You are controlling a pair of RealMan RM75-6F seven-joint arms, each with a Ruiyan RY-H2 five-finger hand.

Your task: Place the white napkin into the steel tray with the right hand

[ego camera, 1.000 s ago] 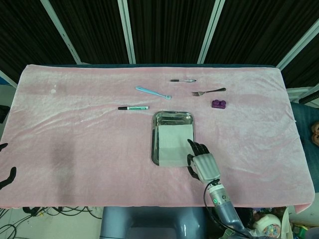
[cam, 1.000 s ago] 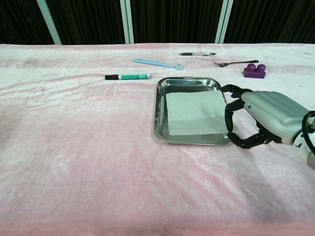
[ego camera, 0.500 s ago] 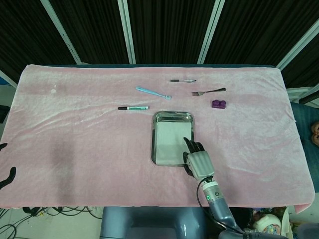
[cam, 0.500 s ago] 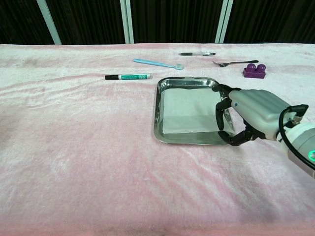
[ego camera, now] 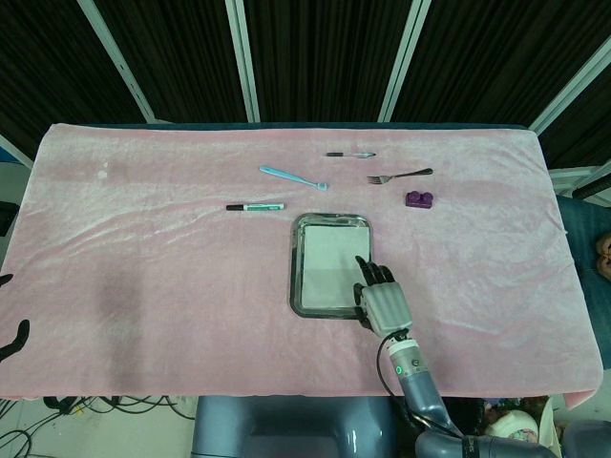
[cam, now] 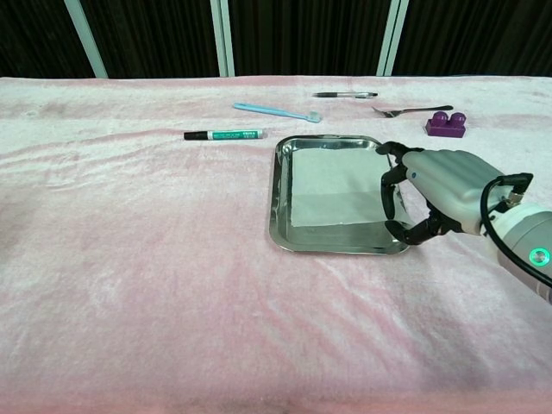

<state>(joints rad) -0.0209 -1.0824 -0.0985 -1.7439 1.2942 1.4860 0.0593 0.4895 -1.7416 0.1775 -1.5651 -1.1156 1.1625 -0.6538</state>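
Note:
The white napkin lies flat inside the steel tray, mid-table on the pink cloth. My right hand hovers at the tray's near right corner, its dark fingers curved over the rim beside the napkin's right edge. Nothing is held in it, and whether the fingertips touch the napkin is unclear. Of my left hand, only dark tips show at the left border of the head view.
Beyond the tray lie a green marker, a light blue toothbrush, a pen, a fork and a purple block.
The napkin has slid toward the tray's far end, leaving bare steel along the near edge. My right hand moved a little left and farther in, over the tray's rim.

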